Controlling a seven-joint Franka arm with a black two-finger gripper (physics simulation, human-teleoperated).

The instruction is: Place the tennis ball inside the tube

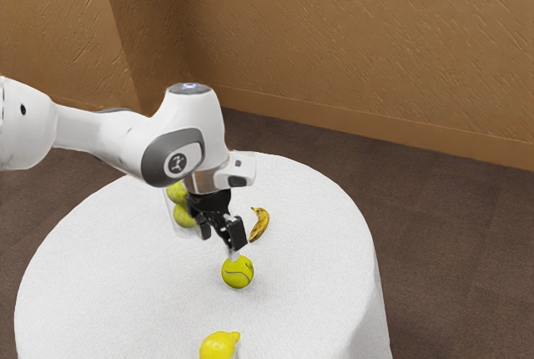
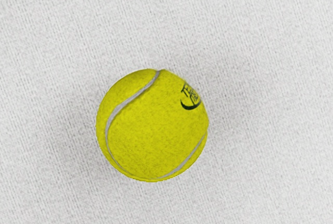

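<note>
Well, the black two-finger gripper [image 1: 222,240] hangs open, holding nothing, above the fuzzy yellow-green tennis ball [image 1: 238,272] on the table. Farther back, toward the exterior view's left, the clear cylindrical tube [image 1: 178,231] contains 2 yellow-green balls [image 1: 185,216].

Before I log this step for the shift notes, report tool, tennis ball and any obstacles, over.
Tool open, above tennis ball. Ball on table, not held. Banana and lemon apart from it, seemingly not blocking.
</note>
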